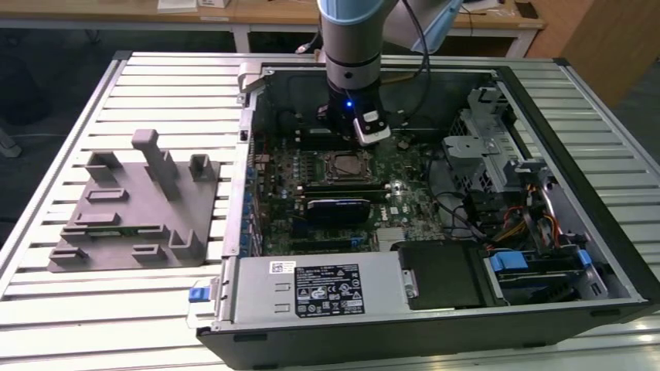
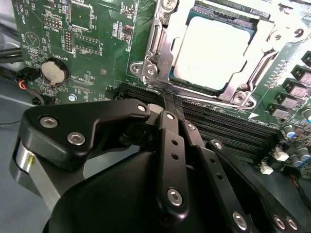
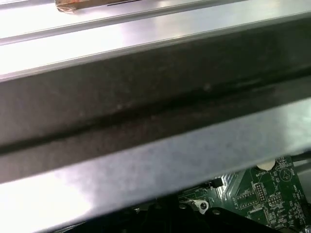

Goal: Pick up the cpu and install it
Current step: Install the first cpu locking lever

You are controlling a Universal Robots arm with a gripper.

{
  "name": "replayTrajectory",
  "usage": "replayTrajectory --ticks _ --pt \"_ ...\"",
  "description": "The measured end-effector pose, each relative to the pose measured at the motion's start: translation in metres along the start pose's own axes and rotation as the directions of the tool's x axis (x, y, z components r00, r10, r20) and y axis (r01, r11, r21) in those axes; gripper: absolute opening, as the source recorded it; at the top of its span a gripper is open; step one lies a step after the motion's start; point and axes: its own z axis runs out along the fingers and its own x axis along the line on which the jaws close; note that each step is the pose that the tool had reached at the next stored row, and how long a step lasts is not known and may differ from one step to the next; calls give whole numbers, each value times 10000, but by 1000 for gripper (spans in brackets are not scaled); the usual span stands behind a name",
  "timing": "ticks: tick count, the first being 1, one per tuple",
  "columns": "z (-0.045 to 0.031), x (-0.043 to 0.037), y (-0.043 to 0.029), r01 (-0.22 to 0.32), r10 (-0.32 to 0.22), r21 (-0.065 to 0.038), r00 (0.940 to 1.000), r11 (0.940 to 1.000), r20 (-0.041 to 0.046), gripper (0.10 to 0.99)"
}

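i saw the cpu (image 2: 214, 51) seated in the motherboard socket (image 2: 160, 58). my tool (image 2: 167, 104) hovered just beside it, fingers together, holding nothing.

Open computer case (image 1: 577, 255) lying on slatted table (image 1: 62, 309), toward the exterior view's right. Plastic fixture (image 1: 134, 209) on the table beside the case, at the exterior view's left, apart from it. Motherboard (image 1: 413, 201) flat inside the case. Cpu (image 2: 214, 51) seated in socket frame (image 2: 163, 48) on the motherboard; memory slots (image 2: 228, 128) just beside the socket. Power supply (image 1: 309, 287) along the near case wall, drive cage (image 1: 490, 147) at the exterior view's right. Arm (image 1: 351, 46) above the far part of the board, gripper (image 2: 167, 99) over the memory slots, near the socket.
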Motion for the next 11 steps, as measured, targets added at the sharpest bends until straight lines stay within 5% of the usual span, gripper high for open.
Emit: replayTrajectory --ticks 11 --pt "-70 -1 12 -99 99 6 9999 10000 29 106"
